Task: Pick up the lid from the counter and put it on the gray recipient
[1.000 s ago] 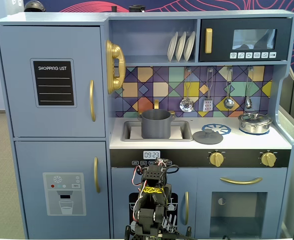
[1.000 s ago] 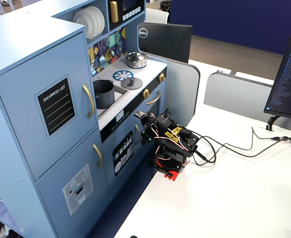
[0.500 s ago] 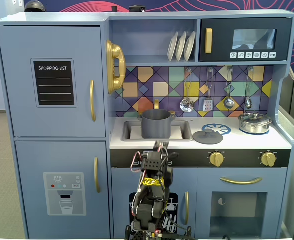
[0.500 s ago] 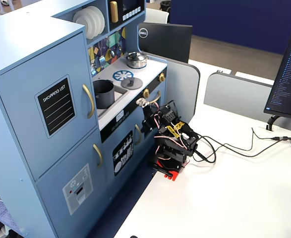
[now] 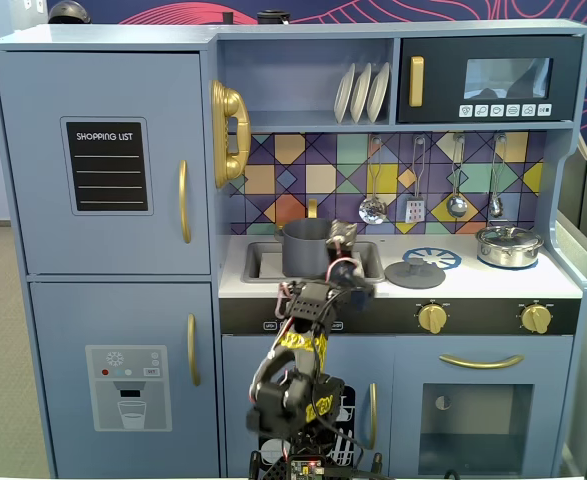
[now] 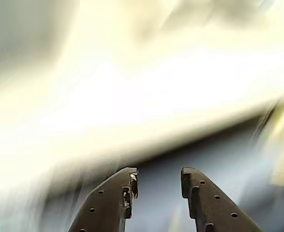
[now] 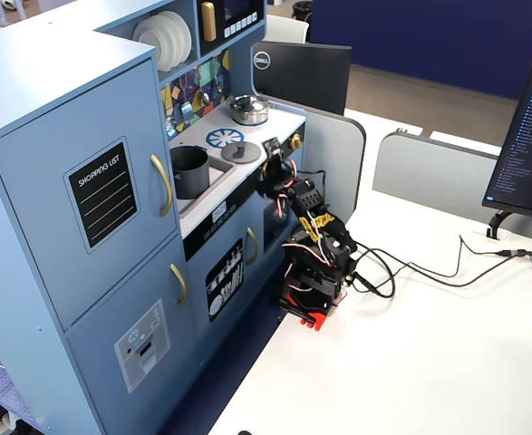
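Gripper [image 6: 158,186] at bottom centre of wrist view, jaws partly open, holding nothing | lid [image 5: 415,274] flat on counter, centre-right of a fixed view | gray pot [image 5: 307,247] in sink, left of lid

Pale blue all over the toy kitchen [image 5: 113,200], with gold door handles [image 5: 184,201] and gold knobs [image 5: 432,318]. Multicoloured geometric tiles on the backsplash [image 5: 313,175]: purple, yellow, teal, orange. Black with white lettering on the shopping-list panel [image 5: 107,166]. White for the plates [image 5: 361,92] on the far shelf; black with a gold handle for the microwave [image 5: 490,79]. Matte dark gray on the gray recipient [image 5: 306,248] in the sink, the same dark gray on the lid [image 5: 415,273] to its right in a fixed view. Shiny silver on the small pot [image 5: 508,245] further right. Blue-and-white ring pattern on the burner [image 5: 432,258]. Black and yellow on the arm [image 7: 313,240], red at its base [image 7: 302,313]. Dark, hole-dotted fingers [image 6: 110,203] on the gripper [image 6: 158,181].
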Robot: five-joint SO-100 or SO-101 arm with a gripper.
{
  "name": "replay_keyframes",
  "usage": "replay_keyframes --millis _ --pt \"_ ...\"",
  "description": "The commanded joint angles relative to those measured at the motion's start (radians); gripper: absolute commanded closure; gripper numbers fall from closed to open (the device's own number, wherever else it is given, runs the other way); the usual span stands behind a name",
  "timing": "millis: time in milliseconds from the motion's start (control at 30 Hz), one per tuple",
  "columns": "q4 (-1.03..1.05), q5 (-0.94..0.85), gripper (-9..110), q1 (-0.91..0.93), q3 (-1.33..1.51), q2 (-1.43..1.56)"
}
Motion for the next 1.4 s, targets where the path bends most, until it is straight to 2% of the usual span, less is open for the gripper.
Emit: replay_keyframes --millis 0,33,100,333,833,1367 --pt "-0.423 0.046 101 0.064 0.003 -0.086" --pt "-0.508 0.041 101 0.072 0.032 -0.101" --pt "-0.634 0.067 94 0.095 0.069 -0.133" --pt "-0.801 0.100 81 0.153 0.097 -0.242" --pt "-0.845 0.083 81 0.160 -0.133 -0.584" --pt "-0.965 0.067 82 0.135 -0.256 -0.853"
